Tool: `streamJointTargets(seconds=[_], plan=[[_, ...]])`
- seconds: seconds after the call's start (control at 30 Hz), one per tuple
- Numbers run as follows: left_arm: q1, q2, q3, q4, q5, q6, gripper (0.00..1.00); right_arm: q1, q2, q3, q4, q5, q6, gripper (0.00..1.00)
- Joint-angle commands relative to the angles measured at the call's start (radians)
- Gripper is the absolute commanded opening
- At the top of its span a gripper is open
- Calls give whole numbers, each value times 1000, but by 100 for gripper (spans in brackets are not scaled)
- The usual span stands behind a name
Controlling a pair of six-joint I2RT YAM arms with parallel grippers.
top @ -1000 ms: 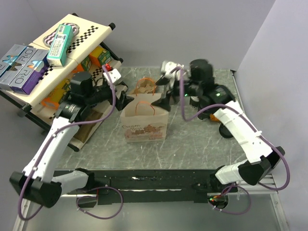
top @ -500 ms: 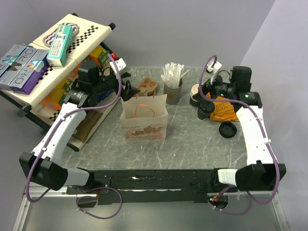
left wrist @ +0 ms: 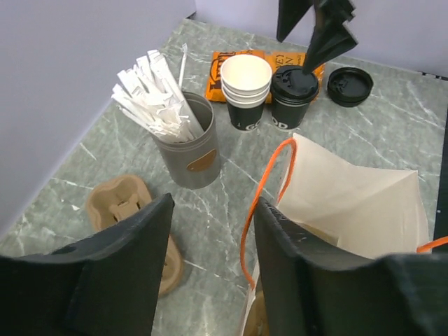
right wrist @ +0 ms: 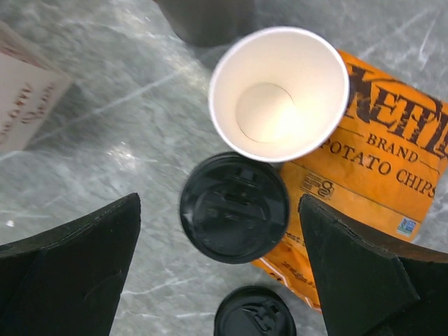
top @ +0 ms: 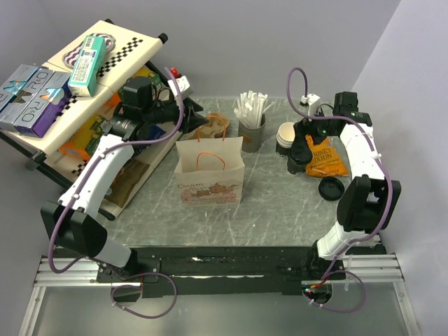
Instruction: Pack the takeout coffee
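The takeout coffee (right wrist: pixel 234 206), a dark cup with a round black top, stands beside the stack of white cups (right wrist: pixel 280 94) on the right of the table (top: pixel 280 210). My right gripper (right wrist: pixel 219 203) hangs open straight above the coffee (left wrist: pixel 292 98), one finger on each side, not touching it. The paper bag (top: pixel 210 171) stands open in the middle. My left gripper (left wrist: pixel 213 210) sits at the bag's back-left rim, its jaws narrowed but apart. The bag's orange handle (left wrist: pixel 269 182) runs just inside the right finger (left wrist: pixel 308 266).
An orange chips bag (top: pixel 323 157) lies to the right of the coffee and a loose black lid (top: pixel 330 187) in front of it. A grey holder of wrapped straws (top: pixel 252 133) and a brown cup carrier (left wrist: pixel 122 206) stand behind the bag. A tilted shelf rack (top: pixel 70 105) fills the left.
The right arm swung from above the bag out to the right and now hovers over the coffee. The left gripper shifted to the bag's back rim and its jaws narrowed.
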Motion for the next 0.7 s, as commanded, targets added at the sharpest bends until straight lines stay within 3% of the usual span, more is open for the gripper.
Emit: streamJointTargets(seconds=[0.0, 0.07, 0.3, 0.67], plan=[[-5, 20, 77, -27, 63, 14, 48, -8, 31, 80, -57, 57, -60, 100], [-7, 28, 96, -47, 71, 16, 43, -7, 45, 95, -80, 75, -55, 100], [-8, 57, 122, -87, 75, 33, 1, 13, 67, 58, -91, 118, -37, 100], [-15, 59, 136, -106, 74, 36, 1, 56, 105, 43, -37, 218, 23, 100]])
